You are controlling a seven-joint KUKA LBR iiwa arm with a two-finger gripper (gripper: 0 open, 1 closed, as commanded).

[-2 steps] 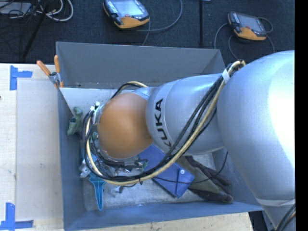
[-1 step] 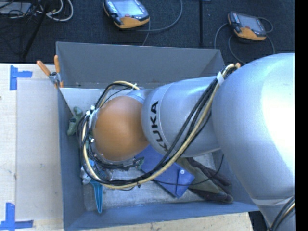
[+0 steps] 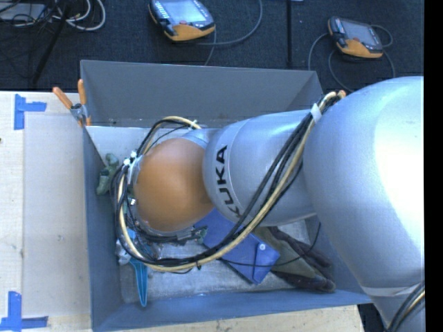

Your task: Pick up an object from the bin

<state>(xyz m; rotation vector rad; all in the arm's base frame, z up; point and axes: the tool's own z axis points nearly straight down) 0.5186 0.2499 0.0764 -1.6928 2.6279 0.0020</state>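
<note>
Several items in bin (image 3: 201, 99) | blue pouch (image 3: 250, 254), teal stick (image 3: 142, 286), blk-grey glove (image 3: 304, 279), green bit (image 3: 106, 180) | fingers: can't tell

Blue flat pouch (image 3: 255, 258) lying centre-right; teal pointed piece (image 3: 142, 282) front-left corner

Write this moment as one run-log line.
arm: low in bin, left half | nearest: blue flat pouch, teal pointed piece | held: cannot tell

Black letters reading "KUKA", running sideways, stand on the silver arm (image 3: 257, 151) just beside its orange cover. No other text is legible.
</note>
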